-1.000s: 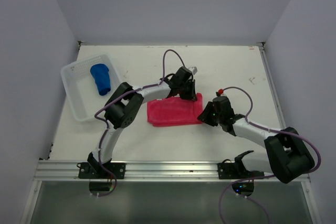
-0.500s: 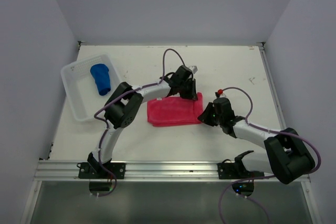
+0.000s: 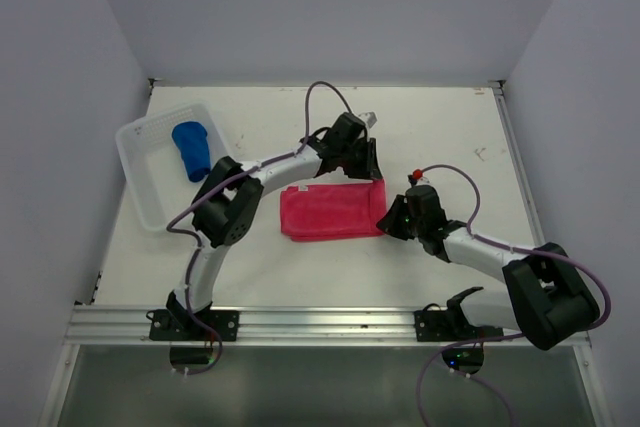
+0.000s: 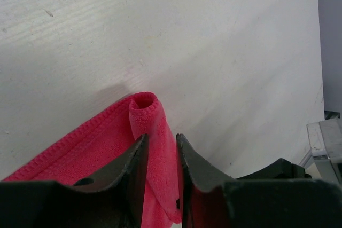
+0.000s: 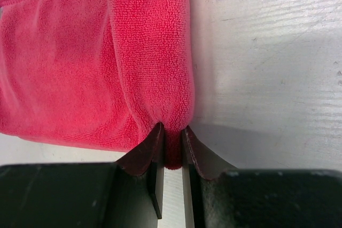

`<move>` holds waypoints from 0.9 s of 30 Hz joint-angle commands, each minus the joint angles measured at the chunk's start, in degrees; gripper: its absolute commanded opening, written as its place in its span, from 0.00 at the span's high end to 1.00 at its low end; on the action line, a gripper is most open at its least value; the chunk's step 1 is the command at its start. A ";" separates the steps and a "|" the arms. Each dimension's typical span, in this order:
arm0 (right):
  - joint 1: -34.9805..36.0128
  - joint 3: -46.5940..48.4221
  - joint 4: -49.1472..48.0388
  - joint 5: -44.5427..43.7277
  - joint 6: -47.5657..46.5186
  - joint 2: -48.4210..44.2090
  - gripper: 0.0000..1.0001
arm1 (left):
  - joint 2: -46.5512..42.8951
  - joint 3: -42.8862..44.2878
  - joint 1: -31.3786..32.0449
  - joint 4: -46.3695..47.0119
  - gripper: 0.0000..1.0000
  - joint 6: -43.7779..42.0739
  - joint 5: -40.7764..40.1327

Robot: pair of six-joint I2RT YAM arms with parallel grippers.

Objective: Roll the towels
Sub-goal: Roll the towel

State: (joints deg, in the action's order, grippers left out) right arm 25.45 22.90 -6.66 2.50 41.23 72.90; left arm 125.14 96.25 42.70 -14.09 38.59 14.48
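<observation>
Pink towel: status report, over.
Left gripper opening above pink towel at its curled far-right corner; right gripper shut on its right edge. Towel mostly flat. Blue towel rolled, in white basket. Nothing seen blocking.

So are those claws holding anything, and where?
Only the right gripper pinches the pink towel along its folded right edge: left gripper opening above the far end, right gripper at the near end.
</observation>
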 commanded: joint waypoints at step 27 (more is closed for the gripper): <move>-0.05 -2.06 2.61 -3.73 -0.98 0.31 1.00 | 4.75 4.65 1.60 -1.91 0.64 5.01 -3.49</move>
State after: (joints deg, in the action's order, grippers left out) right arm 25.47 22.61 -6.96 2.39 41.21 72.73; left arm 129.08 98.06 43.57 -15.40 45.21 13.02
